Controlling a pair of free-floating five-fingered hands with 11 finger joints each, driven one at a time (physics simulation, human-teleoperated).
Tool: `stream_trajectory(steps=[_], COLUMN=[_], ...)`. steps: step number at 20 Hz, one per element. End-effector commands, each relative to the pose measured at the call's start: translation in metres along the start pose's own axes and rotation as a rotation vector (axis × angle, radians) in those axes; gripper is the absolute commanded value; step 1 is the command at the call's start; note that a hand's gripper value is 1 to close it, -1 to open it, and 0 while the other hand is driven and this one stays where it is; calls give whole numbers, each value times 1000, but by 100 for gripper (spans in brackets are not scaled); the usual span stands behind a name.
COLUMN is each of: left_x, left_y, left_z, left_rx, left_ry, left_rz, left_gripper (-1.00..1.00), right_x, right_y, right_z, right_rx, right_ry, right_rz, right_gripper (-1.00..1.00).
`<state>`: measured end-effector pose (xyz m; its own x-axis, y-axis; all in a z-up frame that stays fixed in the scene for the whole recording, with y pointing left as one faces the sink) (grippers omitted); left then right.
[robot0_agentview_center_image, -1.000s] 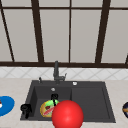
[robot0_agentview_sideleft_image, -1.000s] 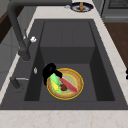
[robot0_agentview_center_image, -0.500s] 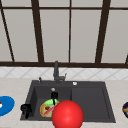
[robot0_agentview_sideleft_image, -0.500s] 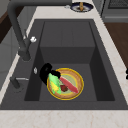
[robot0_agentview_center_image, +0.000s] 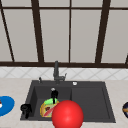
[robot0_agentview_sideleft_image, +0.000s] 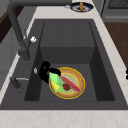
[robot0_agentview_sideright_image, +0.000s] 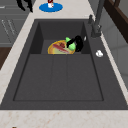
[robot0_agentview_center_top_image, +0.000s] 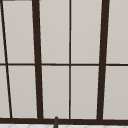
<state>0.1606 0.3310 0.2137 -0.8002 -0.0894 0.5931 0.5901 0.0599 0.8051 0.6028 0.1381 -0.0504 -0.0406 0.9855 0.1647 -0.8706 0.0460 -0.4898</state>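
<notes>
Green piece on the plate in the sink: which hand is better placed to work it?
Right, probably. The right hand is down in the basin, at the green piece on the plate. The left hand hangs over the sink's front left corner, apart from the plate.

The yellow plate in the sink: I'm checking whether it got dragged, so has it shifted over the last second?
Yes. The yellow plate has shifted slightly towards the sink's front edge on the sink floor below the faucet, with the robot hand at its rim.

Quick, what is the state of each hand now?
Left hand: hangs at the sink's front left rim, fingers cannot be told.
Right hand: shut on the green object over the yellow plate.
</notes>
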Motion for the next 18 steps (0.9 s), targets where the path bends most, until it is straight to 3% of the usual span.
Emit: stream_trajectory(steps=[1,5,8,9,16,17,18], left_x=[0,0,0,0,0,0,0], left_y=[0,0,0,0,0,0,0], left_z=[0,0,0,0,0,0,0], left_rx=[0,0,0,0,0,0,0], left_ry=[0,0,0,0,0,0,0], left_rz=[0,0,0,0,0,0,0], left_gripper=[0,0,0,0,0,0,0], right_x=[0,-2,-2,0,-1,-1,0], right_y=[-16,-3,13,15,5,3,2], right_z=[-6,-11,-2,3,0,-1,1], right_rx=[43,17,-59,-46,-108,-93,-72], right_ry=[-13,-4,2,13,0,-2,6], right_rz=[25,31,45,15,16,12,12], right_gripper=[100,100,100,100,100,-100,-100])
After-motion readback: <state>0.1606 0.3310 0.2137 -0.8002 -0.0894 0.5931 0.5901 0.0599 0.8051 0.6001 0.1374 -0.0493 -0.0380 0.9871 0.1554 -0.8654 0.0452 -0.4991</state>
